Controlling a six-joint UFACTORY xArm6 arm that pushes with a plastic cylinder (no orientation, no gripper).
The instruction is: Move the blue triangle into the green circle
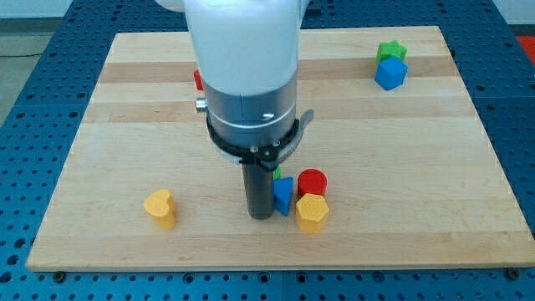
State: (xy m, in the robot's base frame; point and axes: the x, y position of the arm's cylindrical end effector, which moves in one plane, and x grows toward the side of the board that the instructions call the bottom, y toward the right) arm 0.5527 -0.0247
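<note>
The blue triangle (283,195) lies near the view's bottom centre, just right of my rod. My tip (261,216) rests on the board and touches or nearly touches the triangle's left side. A sliver of a green block (276,173), probably the green circle, shows just above the triangle, mostly hidden behind the rod. A red cylinder (313,182) sits right of the triangle and a yellow hexagon (312,212) lies below the red one.
A yellow heart-like block (160,207) lies at the bottom left. A green star (389,52) and a blue hexagon-like block (390,73) sit together at the top right. A red block (198,79) peeks out behind the arm at top centre.
</note>
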